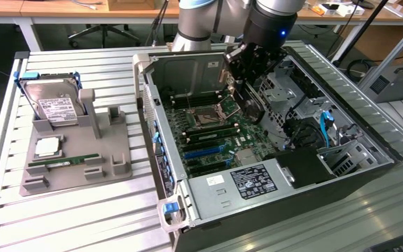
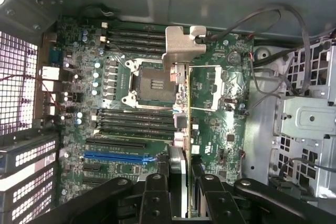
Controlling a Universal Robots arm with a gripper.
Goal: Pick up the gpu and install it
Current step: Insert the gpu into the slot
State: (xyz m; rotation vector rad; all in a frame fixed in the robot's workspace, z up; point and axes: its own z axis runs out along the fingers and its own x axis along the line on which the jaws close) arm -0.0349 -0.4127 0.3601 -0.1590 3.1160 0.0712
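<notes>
Okay, I saw the black end effector closed narrow on the gpu, a thin black card with a silvery metal bracket. It was held edge-on over the green motherboard inside the open grey computer case, just beside the CPU socket. I couldn't tell if it touched the board. The boxy silver hard drive and narrow green memory stick sat in a grey tray on the slatted surface, at the exterior view's left.

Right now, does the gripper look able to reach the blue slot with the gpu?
Probably yes: the case is open, the gripper holds the gpu above the motherboard, the blue slot lies uncovered.
</notes>
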